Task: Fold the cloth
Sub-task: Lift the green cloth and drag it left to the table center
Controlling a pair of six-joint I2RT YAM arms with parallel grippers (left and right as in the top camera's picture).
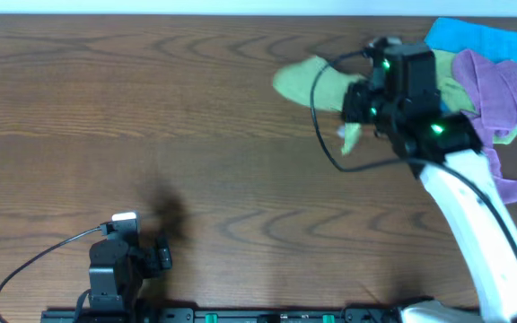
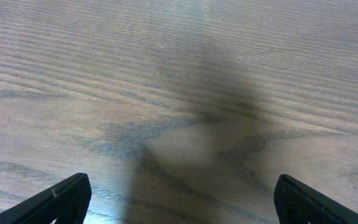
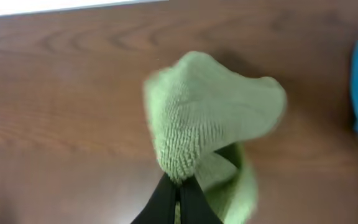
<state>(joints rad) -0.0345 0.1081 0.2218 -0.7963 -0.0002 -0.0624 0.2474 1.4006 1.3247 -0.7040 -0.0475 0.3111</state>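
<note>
Two pincers. Right pincer [image 3: 179, 186]: clamped on a pinched fold of the cloth [image 3: 210, 112], which hangs bunched above the surface [image 1: 151, 108] beside the purple cloth [image 1: 496, 85], probably for carrying to bare wood. Left pincer [image 2: 182, 198]: jaws apart, holding nothing.

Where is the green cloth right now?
Overhead, the green cloth is just right of centre, toward the back of the table, pinched in the right gripper, just left of the purple cloth and blue cloth.
</note>
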